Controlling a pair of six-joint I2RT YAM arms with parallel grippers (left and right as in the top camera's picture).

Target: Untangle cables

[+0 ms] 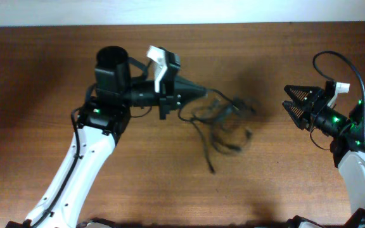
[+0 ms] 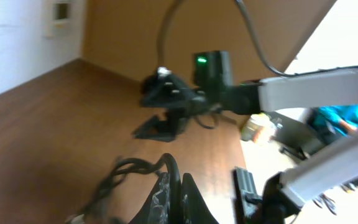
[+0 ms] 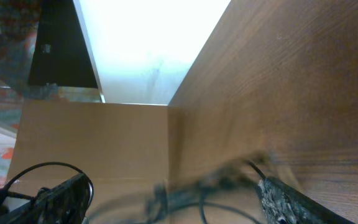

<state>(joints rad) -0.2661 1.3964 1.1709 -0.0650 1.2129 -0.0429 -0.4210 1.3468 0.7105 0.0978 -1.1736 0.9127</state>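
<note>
L gripper (image 1: 197, 91) is pinching shut on the cables (image 1: 224, 119) at the tangle's upper-left edge. In L wrist view its fingers (image 2: 164, 194) are pressing together, w/ black loops bunching just beside them. The tangle is hanging in the air over mid-table (image 1: 56, 57), blurred, w/ one strand trailing toward the near edge. R gripper (image 1: 291, 103) is hanging well apart from the tangle, jaws spread wide, gripping nothing, tips pointing at the cables.

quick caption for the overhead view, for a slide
Left gripper grips the tangled cables above the wooden table; right gripper hovers open
</note>
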